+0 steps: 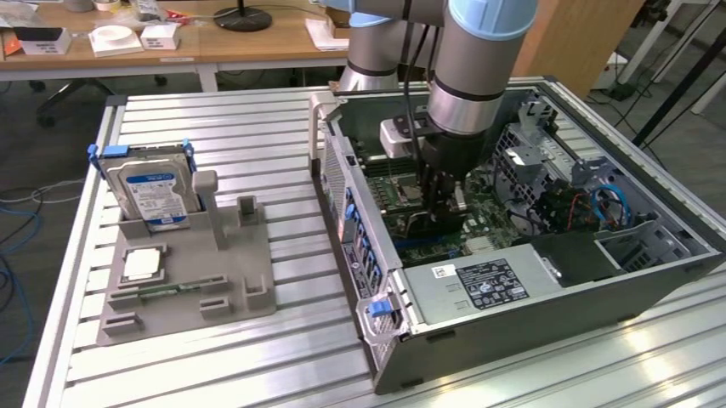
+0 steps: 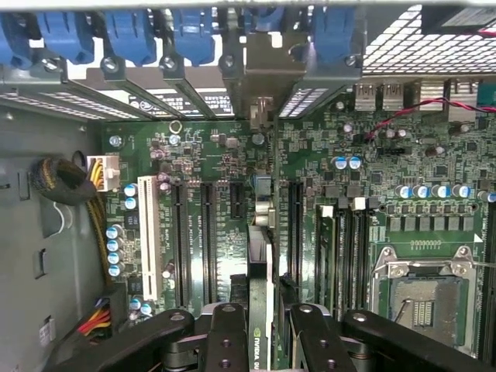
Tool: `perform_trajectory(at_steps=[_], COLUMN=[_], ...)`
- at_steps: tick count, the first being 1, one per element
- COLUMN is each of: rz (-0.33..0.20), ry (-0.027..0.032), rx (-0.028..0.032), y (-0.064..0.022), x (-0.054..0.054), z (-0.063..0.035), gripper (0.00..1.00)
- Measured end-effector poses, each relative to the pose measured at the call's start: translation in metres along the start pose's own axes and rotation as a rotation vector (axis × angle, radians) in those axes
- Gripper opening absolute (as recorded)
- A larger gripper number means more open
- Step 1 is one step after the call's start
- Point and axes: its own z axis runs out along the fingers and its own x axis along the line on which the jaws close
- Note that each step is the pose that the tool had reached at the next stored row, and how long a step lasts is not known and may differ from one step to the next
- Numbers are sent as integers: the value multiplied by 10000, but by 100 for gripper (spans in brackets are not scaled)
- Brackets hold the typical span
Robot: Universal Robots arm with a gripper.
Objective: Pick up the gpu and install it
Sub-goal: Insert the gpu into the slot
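Note:
My gripper (image 1: 438,197) reaches down into the open computer case (image 1: 635,280) over the green motherboard (image 1: 482,225). In the wrist view its two black fingers (image 2: 226,341) stand on either side of the gpu (image 2: 262,263), and the gripper (image 2: 267,329) is shut on it. The gpu is seen edge-on, a thin card running from the fingers toward the case's rear wall. Its silver end bracket (image 2: 263,81) sits at the row of slot openings. The card stands along the motherboard between two long black slots (image 2: 208,240); how deep it sits I cannot tell.
On the slatted table to the exterior view's left stands a grey fixture (image 1: 227,293) holding a blue-labelled hard drive (image 1: 153,191) and a square silver processor chip (image 1: 142,265). Inside the case are the power supply (image 1: 482,285), the processor socket (image 2: 418,298), blue retaining clips (image 2: 124,35) and cable bundles (image 2: 66,182).

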Motion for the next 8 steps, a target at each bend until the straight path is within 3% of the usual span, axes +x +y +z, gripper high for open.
perform_trajectory(at_steps=[4,8], rz=[7,5], ry=[-102,-109], rx=[6,7], y=[2,1], x=[-7,-3], z=[12,17], gripper=[26,26])
